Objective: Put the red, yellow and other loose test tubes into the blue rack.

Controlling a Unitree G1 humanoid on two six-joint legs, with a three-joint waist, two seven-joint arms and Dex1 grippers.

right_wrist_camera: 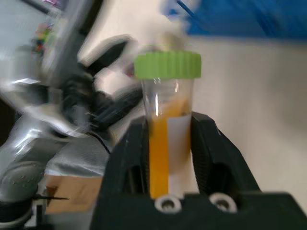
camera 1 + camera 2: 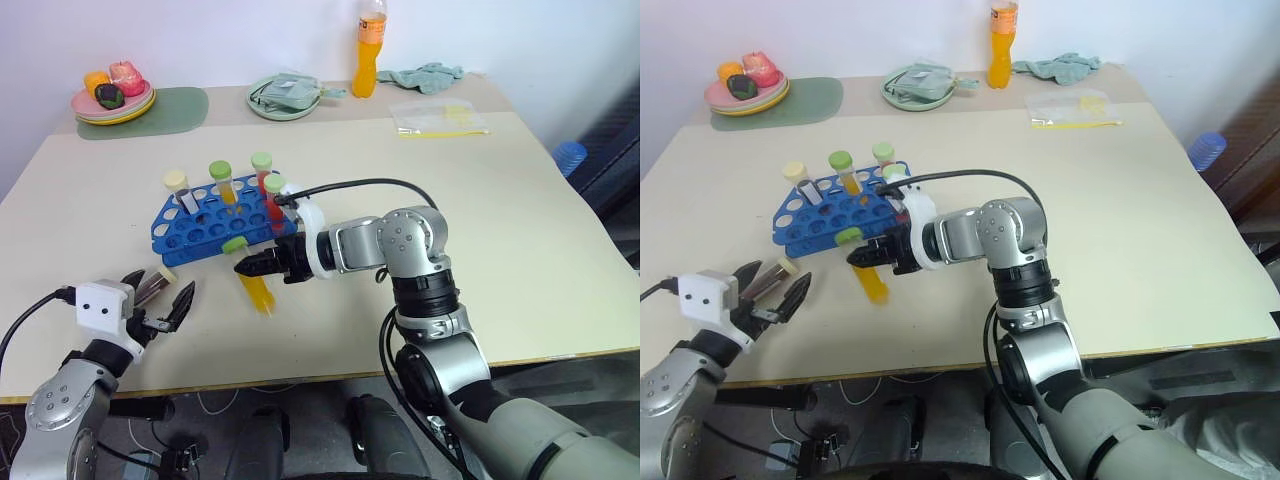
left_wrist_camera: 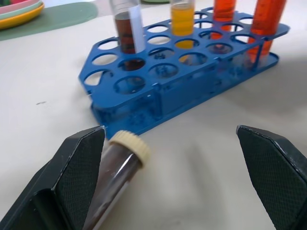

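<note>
While four capped tubes stand in the blue rack (image 2: 215,218) at the desk's (image 2: 520,220) left centre, the right gripper (image 2: 243,267), jaws clamped on the yellow tube (image 2: 252,280), holds it just near of the rack. The dark cream-capped tube (image 3: 115,182) lies between the left gripper's (image 2: 160,300) wide-open jaws, ungripped. Two tubes remain unracked.

The rack (image 2: 215,225) is bright blue. The tubes standing in it hold dark brown, yellow-orange and red liquid, under cream and green caps. The tube (image 1: 165,139) between the black fingers (image 1: 208,148) is yellow-orange with a green cap. The dark tube (image 3: 115,179) has a cream cap.
</note>
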